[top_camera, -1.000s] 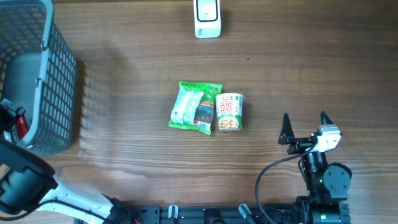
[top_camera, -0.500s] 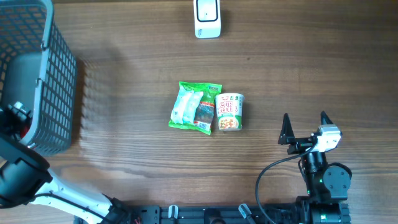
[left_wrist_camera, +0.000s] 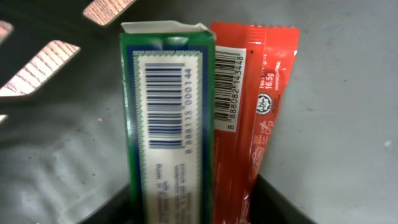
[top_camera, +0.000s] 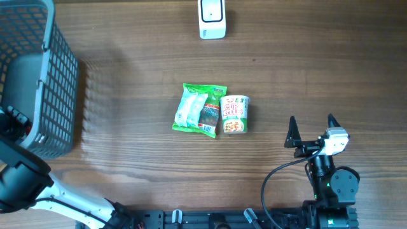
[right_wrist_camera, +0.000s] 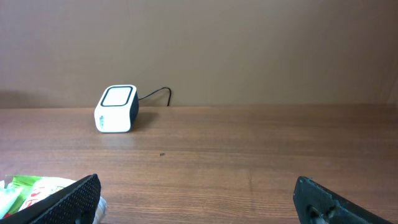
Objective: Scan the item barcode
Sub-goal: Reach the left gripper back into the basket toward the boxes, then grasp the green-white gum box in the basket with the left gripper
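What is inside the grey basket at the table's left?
A green box and a red packet sit side by side, barcodes showing. Their lower ends and most of the basket floor are hidden.

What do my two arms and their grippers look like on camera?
The right arm is black, with a black cable looping out from it and a small white camera block at the wrist. The right gripper has two black, pointed fingers. The left arm is black above a white link.
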